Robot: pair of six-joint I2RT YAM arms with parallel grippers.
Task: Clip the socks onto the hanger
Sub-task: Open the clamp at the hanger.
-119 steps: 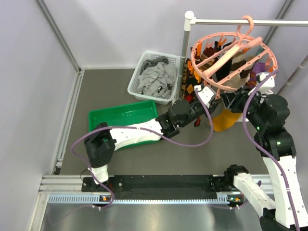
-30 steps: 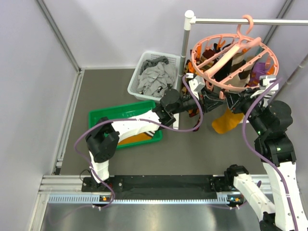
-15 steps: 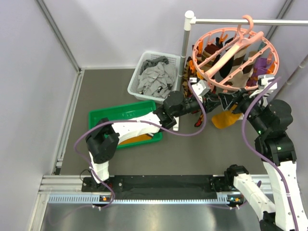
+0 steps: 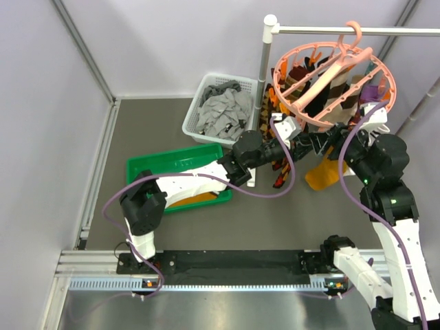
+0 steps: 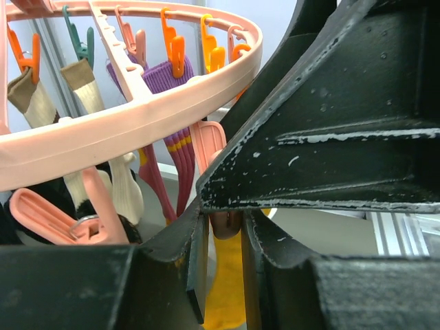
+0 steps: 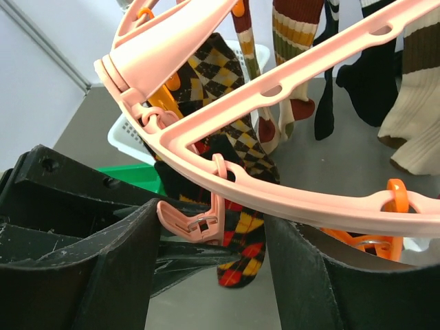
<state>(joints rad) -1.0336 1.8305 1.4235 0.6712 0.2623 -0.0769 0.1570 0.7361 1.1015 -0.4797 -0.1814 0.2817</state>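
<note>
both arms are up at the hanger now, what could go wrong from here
1. The hanger hangs from the rail by its hook alone; a push from either arm may swing or unhook it.
2. The left pincer is closed on the clip above the mustard sock; squeezing that clip open could drop the sock.
3. The right pincer, open around the same clip, sits close to the left one, so they might collide.

Bright, even light; soft, faint shadows

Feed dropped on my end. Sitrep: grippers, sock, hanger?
Left gripper shut on clip above mustard sock under hanger rim. Right gripper open around the same pink clip. Argyle sock hangs close behind it.
</note>
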